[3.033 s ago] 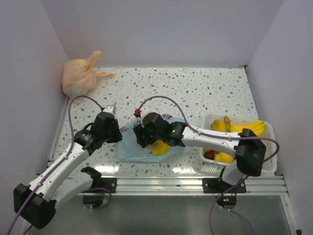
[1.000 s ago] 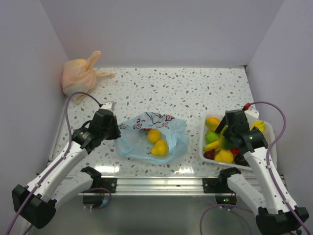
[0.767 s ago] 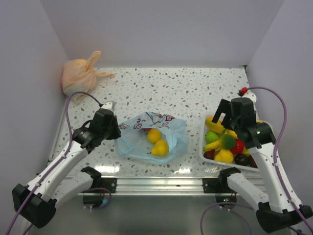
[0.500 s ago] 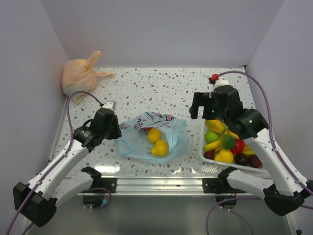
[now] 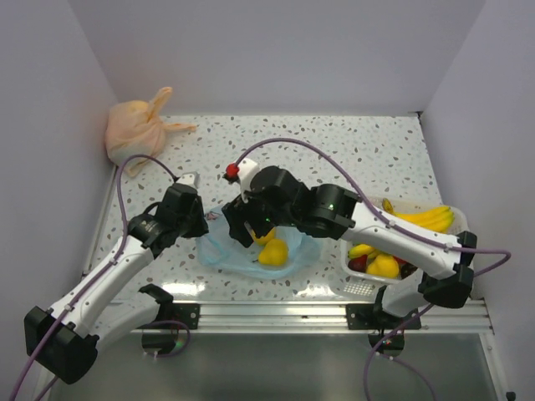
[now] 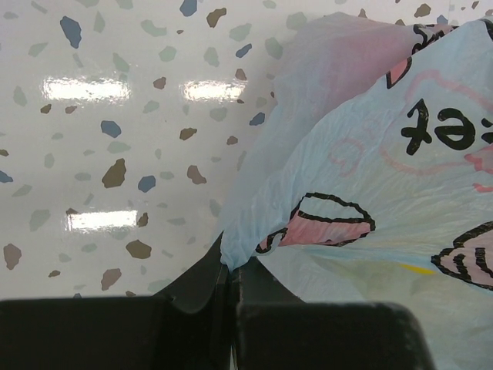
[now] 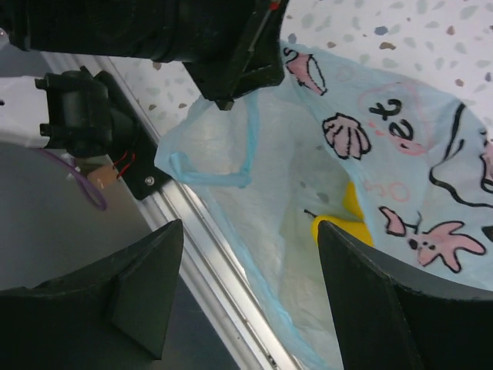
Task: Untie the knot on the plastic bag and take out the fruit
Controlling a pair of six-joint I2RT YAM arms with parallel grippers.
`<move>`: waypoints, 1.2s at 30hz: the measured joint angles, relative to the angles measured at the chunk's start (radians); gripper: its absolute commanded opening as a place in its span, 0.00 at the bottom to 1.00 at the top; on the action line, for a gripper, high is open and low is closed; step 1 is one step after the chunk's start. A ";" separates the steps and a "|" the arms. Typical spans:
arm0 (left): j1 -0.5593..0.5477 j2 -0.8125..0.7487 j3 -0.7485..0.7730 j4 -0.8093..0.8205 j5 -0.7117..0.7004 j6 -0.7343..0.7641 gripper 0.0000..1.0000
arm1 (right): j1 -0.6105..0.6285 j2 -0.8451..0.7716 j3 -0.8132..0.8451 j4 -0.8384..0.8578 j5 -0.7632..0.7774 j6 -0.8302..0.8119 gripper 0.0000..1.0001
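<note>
- Since half a second ago, my right arm has swung from above the tray at the right side to the middle of the desk. My left arm and the plastic bag have kept their places.
- Right gripper: released. Both fingers stand wide apart above the near left part of the plastic bag and touch nothing in the wrist view.
- Left gripper: clenched on the left edge of the plastic bag. The jaws are pressed together, with a fold of blue film pinched between them.
- Plastic bag: it lies crumpled at the centre of the desk, between my two grippers, with the printed panel of pink shapes and dark letters facing up.
- Handle loop: a thin blue strip hangs slack from the pinched edge, just below my left gripper.
- Yellow fruit: it rests inside the plastic bag near its front edge. A second yellow piece lies just behind it, partly hidden by my right arm.
- Tray: it sits at the right edge of the desk and holds bananas and other fruit.
- Orange bag: it stands tied in the far left corner, well apart from both arms.
</note>
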 measured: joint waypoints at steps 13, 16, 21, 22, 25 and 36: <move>0.000 0.005 0.000 0.000 0.001 0.000 0.00 | 0.018 0.087 -0.314 0.092 -0.035 0.025 0.65; 0.000 0.005 0.000 0.000 0.006 0.000 0.00 | -0.020 0.088 -0.415 0.130 -0.004 0.060 0.64; 0.000 0.005 0.000 0.001 0.023 0.002 0.00 | -0.123 0.088 -0.544 0.206 0.063 0.125 0.64; 0.000 0.005 0.000 0.002 0.026 0.002 0.00 | -0.138 0.087 -0.562 0.222 0.074 0.137 0.64; 0.000 0.001 -0.002 0.005 0.040 0.001 0.00 | -0.151 0.087 -0.595 0.263 0.100 0.169 0.67; 0.000 -0.008 -0.040 0.032 0.075 0.000 0.00 | -0.150 0.145 -0.649 0.397 0.085 0.234 0.84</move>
